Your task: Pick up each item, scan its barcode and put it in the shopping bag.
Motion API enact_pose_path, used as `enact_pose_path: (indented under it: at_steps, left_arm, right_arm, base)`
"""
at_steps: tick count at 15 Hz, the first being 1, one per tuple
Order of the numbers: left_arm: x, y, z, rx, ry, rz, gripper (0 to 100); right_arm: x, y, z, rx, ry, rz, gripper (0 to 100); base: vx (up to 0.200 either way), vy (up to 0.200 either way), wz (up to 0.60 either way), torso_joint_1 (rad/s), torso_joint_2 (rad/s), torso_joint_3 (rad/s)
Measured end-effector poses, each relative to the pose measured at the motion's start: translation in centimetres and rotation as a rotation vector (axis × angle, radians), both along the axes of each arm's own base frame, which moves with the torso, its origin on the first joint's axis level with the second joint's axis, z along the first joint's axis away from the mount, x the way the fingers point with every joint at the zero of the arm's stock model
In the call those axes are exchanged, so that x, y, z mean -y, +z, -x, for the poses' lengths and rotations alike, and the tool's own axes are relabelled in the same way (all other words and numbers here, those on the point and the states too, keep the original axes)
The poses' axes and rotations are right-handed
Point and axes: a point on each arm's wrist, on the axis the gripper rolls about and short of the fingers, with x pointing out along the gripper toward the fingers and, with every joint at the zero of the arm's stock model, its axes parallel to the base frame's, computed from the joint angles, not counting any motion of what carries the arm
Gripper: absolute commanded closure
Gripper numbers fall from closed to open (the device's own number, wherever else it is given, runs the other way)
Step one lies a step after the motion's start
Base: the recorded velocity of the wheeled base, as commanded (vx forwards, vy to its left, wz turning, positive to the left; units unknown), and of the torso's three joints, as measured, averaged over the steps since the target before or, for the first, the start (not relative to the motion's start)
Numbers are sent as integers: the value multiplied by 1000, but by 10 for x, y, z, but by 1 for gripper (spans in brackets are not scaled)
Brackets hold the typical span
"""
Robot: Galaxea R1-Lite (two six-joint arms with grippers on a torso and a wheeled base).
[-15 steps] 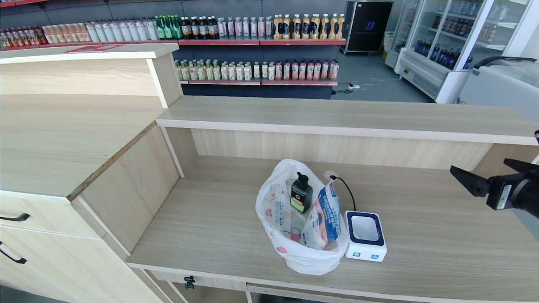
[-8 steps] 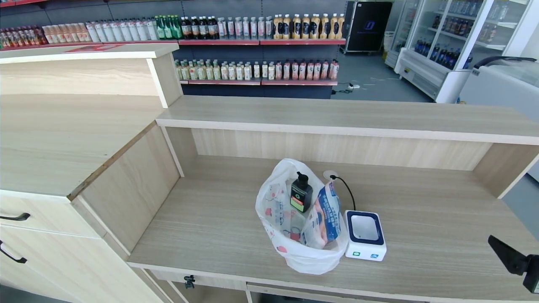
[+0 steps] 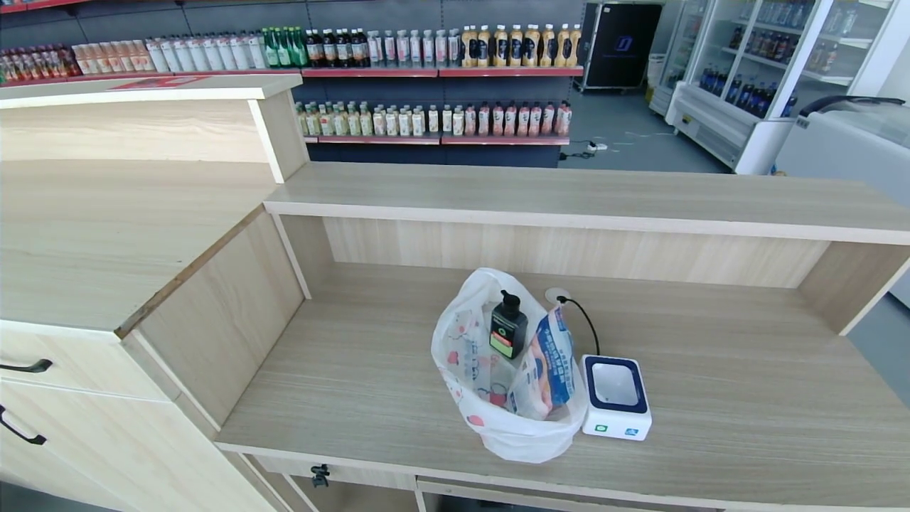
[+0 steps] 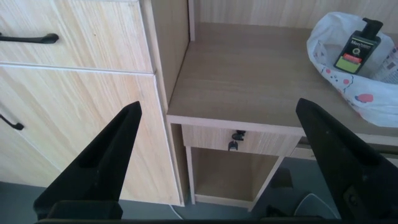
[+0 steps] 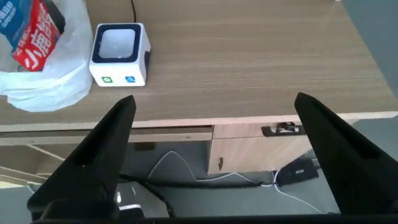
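Shopping bag (image 3: 455,359) stands upright near the front middle of the counter (image 3: 746,398), its white plastic mouth open upward. A raised ledge (image 3: 569,192) runs along the back of the counter, with shelves of bottled drinks (image 3: 426,50) in the room beyond it. On the robot's left the counter meets a taller cabinet with black drawer handles (image 4: 28,38).

Both pincers hang off the front edge of the counter, above its top. The left pincer (image 4: 219,104) is spread wide and empty, near the left corner by the cabinet. The right pincer (image 5: 214,98) is likewise spread wide and empty, to the right of the bag.

Inside the bag, a snack packet (image 3: 551,363) stands on end on the right side, its long axis roughly vertical and its top leaning a little toward the scanner. A dark pump bottle (image 3: 508,331) stands upright behind it, pump head up and label facing the robot.

A white scanner (image 3: 616,397) with a blue-framed window facing up sits just beside the bag on its right, the plastic bulging against it. Its black cable (image 3: 586,320) runs back to a hole in the counter. A small key (image 4: 234,140) hangs in the drawer lock under the counter's edge.
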Motion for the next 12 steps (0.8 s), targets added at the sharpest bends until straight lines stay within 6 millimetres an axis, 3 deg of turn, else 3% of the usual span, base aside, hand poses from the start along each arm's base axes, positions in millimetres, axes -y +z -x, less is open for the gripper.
enact_pose_path:
  at_steps: [4,12]
  left_arm:
    - [0,0,0,0,0,0,0]
    - [0,0,0,0,0,0,0]
  right_arm:
    - [-1,-7,14,121,62,-22,0]
    - [-1,-8,17,161,63,-24,0]
  base:
    - [0,0,0,0,0,0]
    - [0,0,0,0,0,0]
